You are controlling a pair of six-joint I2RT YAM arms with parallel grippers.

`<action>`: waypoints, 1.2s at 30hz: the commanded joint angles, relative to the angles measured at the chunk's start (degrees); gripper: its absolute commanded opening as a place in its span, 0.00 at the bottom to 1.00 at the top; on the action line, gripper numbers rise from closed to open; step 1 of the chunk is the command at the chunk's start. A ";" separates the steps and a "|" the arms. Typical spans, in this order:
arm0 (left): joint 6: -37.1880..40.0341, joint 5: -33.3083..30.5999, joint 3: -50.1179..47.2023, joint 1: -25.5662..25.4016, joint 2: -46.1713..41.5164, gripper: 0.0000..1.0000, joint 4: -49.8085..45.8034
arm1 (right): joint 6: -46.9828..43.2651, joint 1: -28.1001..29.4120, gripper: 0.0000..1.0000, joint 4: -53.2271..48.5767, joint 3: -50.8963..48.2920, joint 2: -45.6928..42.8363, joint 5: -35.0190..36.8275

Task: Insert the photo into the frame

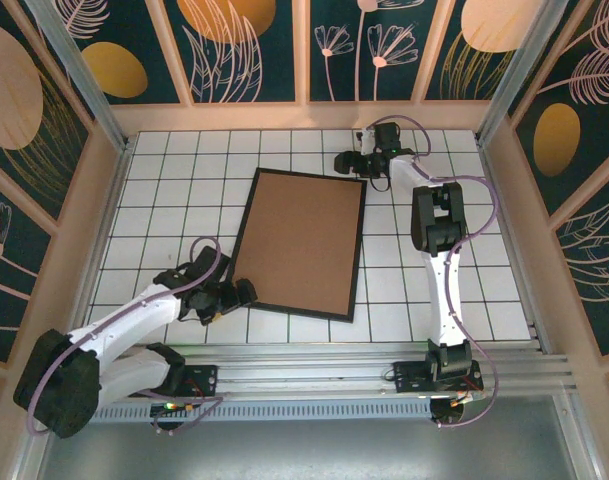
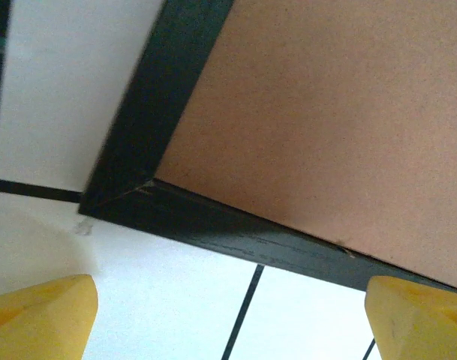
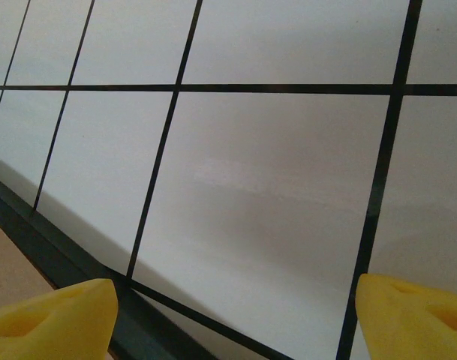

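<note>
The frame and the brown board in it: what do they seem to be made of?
The frame looks like wood or wood composite with a matte black finish: faint grain lines and a mitred corner joint show. The brown board looks like fibreboard or stiff cardboard, matte: its surface is finely speckled, without shine.

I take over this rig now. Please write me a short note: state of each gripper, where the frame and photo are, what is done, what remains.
Left gripper: open, empty, low at the near left corner of the frame.
Right gripper: open, empty, over the bare table beside the frame's far right corner.
Frame: flat on the table, brown backing board sitting inside it.
Photo: cannot tell whether it lies under the board.
Done: board is in the frame.
Left: check for the photo; if missing, lift the board and insert it.
</note>
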 commanded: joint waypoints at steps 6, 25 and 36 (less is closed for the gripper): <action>1.04 0.01 1.96 -0.19 5.88 0.92 10.28 | -3.91 -0.79 0.80 -7.26 -1.13 -1.06 -4.97; 9.82 -3.87 18.87 7.53 29.31 0.93 30.40 | 5.10 -9.00 0.76 4.58 -34.83 -22.58 -9.56; 13.56 -4.18 40.83 13.38 47.89 0.93 31.23 | 20.23 -8.12 0.76 22.66 -61.68 -38.57 -8.24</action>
